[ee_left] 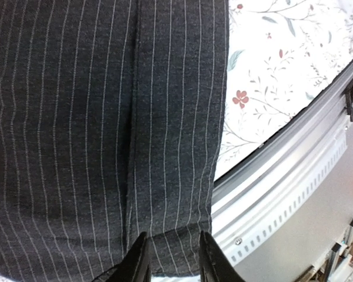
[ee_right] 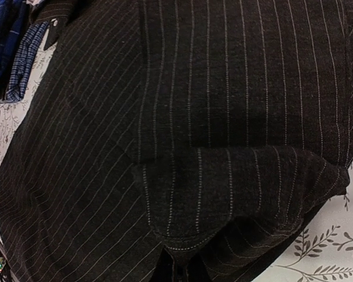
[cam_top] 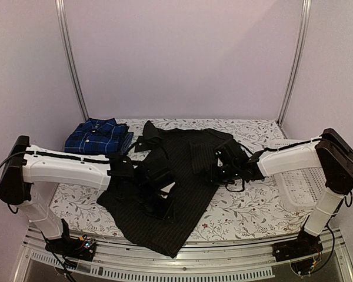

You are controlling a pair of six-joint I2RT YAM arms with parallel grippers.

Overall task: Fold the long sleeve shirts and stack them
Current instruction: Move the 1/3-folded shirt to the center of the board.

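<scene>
**A:** Where is the pinstripe shirt (cam_top: 191,194)?

**B:** It is spread across the middle of the table (cam_top: 241,208). The collar end points to about 1 o'clock. The tail runs down to 6 o'clock and reaches the near edge.

**A:** And the plaid shirt (cam_top: 97,136)?

**B:** It is folded flat at 10 o'clock, just beside a pinstripe sleeve. Whether the two touch is hard to tell.

**A:** What is the left gripper (ee_left: 173,238) doing?

**B:** It hangs over the shirt's near-left part, around 7 o'clock. Its fingers (ee_left: 142,258) stand apart, with striped cloth showing through the gap. Nothing looks pinched. The hem lies right at the tips, and the metal rail (ee_left: 282,194) sits off at 4 o'clock in that wrist view.

**A:** And the right gripper (ee_right: 176,267)?

**B:** It is on the shirt's right side, at about 3 o'clock from the shirt's middle. The jaws are pressed together on the cloth, and a ridge of pinstripe fabric bunches up just above the tips. The tips themselves are mostly buried in dark cloth.

**A:** Is anything else on the table?

**B:** A white basket (cam_top: 309,188) sits at 3 o'clock under the right arm, apart from the shirt.
</scene>
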